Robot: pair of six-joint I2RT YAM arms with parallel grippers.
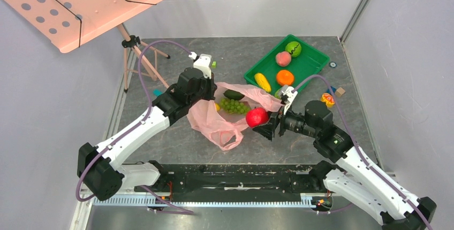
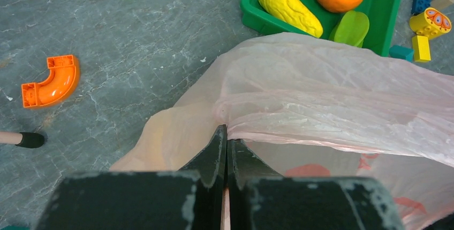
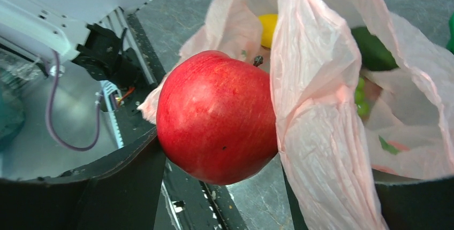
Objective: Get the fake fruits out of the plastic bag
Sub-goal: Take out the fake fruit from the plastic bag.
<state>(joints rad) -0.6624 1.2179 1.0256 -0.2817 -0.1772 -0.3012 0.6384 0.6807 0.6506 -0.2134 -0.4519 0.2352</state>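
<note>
The pink plastic bag [image 1: 220, 122] lies mid-table with its mouth open. My left gripper [image 1: 207, 94] is shut on the bag's rim; in the left wrist view its jaws [image 2: 226, 136] pinch the film [image 2: 332, 91]. My right gripper [image 1: 266, 124] is shut on the red apple [image 1: 257, 116], held just outside the bag's right edge. In the right wrist view the apple [image 3: 217, 115] fills the jaws, with a fold of bag [image 3: 321, 128] against its right side. Inside the bag are the green grapes [image 1: 234, 105], the dark green oval fruit [image 1: 233, 94] and a yellow fruit [image 3: 267, 27].
A green tray [image 1: 266, 55] at the back right holds a green ball [image 1: 293, 48], a pink peach [image 1: 283, 58], an orange [image 1: 285, 77] and a yellow piece [image 1: 262, 82]. Toy blocks [image 1: 327, 99] lie right of it. A pink music stand [image 1: 80, 5] stands back left. An orange curved block [image 2: 51, 80] lies on the table.
</note>
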